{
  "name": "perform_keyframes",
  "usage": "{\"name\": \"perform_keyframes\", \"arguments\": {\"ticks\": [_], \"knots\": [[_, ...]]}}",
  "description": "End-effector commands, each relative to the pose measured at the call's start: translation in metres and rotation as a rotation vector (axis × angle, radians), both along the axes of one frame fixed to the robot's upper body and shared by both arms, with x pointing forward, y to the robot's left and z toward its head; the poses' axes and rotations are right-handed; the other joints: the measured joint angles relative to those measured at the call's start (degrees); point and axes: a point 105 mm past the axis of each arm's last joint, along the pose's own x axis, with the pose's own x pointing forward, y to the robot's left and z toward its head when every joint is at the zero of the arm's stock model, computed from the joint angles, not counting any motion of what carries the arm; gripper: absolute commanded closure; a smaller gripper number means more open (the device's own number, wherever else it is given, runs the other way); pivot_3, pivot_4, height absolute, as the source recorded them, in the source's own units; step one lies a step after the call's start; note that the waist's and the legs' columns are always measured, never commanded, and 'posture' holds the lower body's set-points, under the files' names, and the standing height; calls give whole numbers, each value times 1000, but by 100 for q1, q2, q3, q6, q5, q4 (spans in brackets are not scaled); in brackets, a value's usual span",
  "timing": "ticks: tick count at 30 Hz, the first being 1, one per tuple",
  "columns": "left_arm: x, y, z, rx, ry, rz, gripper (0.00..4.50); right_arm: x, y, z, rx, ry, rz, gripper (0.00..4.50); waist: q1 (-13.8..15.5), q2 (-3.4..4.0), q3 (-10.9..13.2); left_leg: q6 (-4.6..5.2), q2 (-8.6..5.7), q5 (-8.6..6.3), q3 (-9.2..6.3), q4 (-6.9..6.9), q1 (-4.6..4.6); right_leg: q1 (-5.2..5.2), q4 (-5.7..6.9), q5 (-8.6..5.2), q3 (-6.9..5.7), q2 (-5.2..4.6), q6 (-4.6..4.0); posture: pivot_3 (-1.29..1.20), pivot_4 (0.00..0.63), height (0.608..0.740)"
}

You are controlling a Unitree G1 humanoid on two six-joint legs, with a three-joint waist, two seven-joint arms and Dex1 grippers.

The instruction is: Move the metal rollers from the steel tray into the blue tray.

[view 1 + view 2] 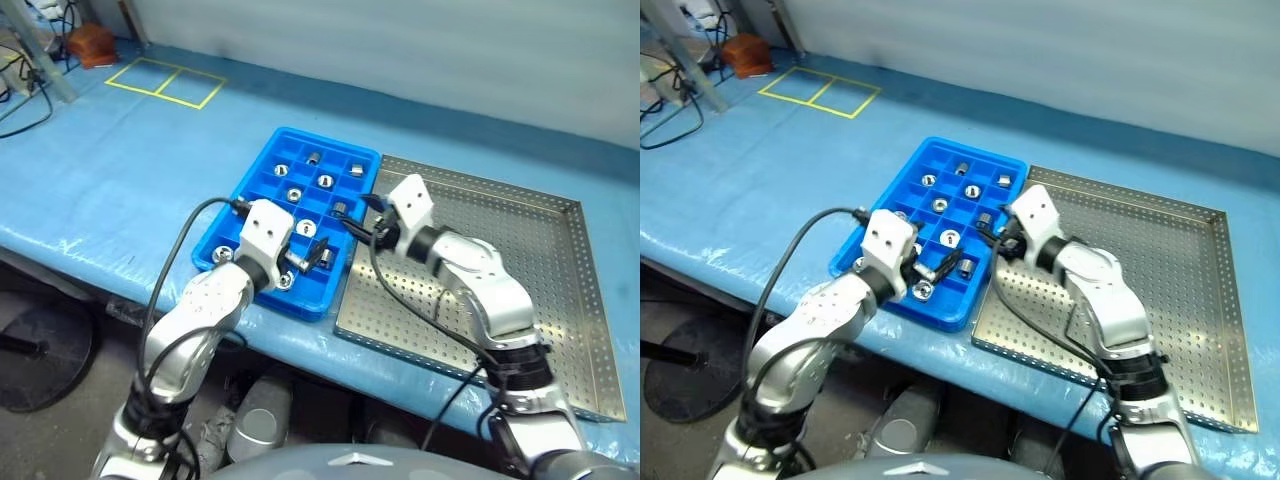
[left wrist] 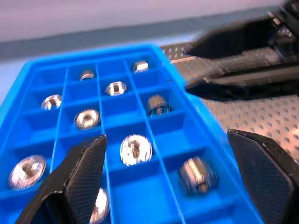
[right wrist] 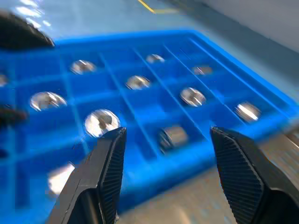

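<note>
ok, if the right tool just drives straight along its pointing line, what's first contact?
Likely the blue tray: the right tool, fingers apart and empty, faces its near rim, with metal rollers just behind. Depth is unclear.

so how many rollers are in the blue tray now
12 rollers, all in the blue tray: five in its far half, three mid-tray, four at the near end beside the left arm, which may hide more.

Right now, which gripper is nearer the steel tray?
Right. The right gripper hangs at the steel tray's edge beside the blue tray; the left gripper is over the blue tray, farther off.
</note>
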Motion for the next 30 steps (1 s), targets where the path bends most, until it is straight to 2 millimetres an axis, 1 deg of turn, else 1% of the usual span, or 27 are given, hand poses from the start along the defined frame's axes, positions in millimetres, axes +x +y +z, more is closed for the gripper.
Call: {"name": "perform_keyframes", "arguments": {"ticks": [1,3,5,7,9,12,13,15,19,21,30], "knots": [[15,-17,6,-8,-63,-65,0,-6,-34,5,-27,-14,-91,1484,-148,1,0,5,0,-3,-1,1,-2,1,0,6,2,1,7,172,150,740],[18,-22,5,-18,-64,-85,0,-9,-44,1,-22,12,-103,1484,-364,0,0,18,-1,-11,0,11,-5,6,-2,15,5,1,9,148,150,740],[18,-33,-2,-20,-26,-176,0,-18,-56,-2,-34,34,-110,1484,-559,2,-1,30,-2,-18,4,21,-9,9,-6,17,12,0,7,116,150,740],[15,-38,-9,-4,0,-243,0,-26,-62,-1,-37,42,-88,1484,-762,2,-1,35,-10,-21,2,25,-9,17,-10,12,16,-4,12,93,150,740],[13,-39,-13,9,10,-279,0,-30,-65,2,-37,41,-89,1484,-1011,1,-1,38,-13,-23,5,27,-10,18,-10,9,21,-8,11,86,150,740],[15,-37,-12,5,9,-292,0,-34,-70,4,-45,46,-78,909,-1291,1,-1,39,-12,-22,10,31,-1,20,-3,-7,26,-8,34,75,150,740],[16,-37,-12,4,8,-286,0,-35,-70,4,-43,46,-75,549,-1342,2,-1,40,-12,-21,9,31,5,24,0,-8,27,-8,34,75,150,740],[17,-34,-10,-2,9,-282,0,-36,-70,8,-3,35,-77,31,-1464,1,-1,43,-12,-19,10,31,25,38,7,-8,29,-7,34,75,150,740],[16,-34,-9,-4,14,-297,0,-42,-66,7,2,43,-43,31,-1559,2,-1,52,-12,-13,7,32,58,73,11,-8,31,-6,33,72,150,740],[14,-35,-7,-6,7,-310,0,-42,-65,6,6,42,-42,31,-1593,2,-1,52,-15,-13,7,36,60,80,9,-7,33,-7,35,77,150,740],[16,-35,-2,-4,-17,-293,0,-43,-59,3,18,46,-31,31,-1595,2,-1,52,-19,-12,2,38,59,83,8,-4,36,-7,39,89,150,740]]}}
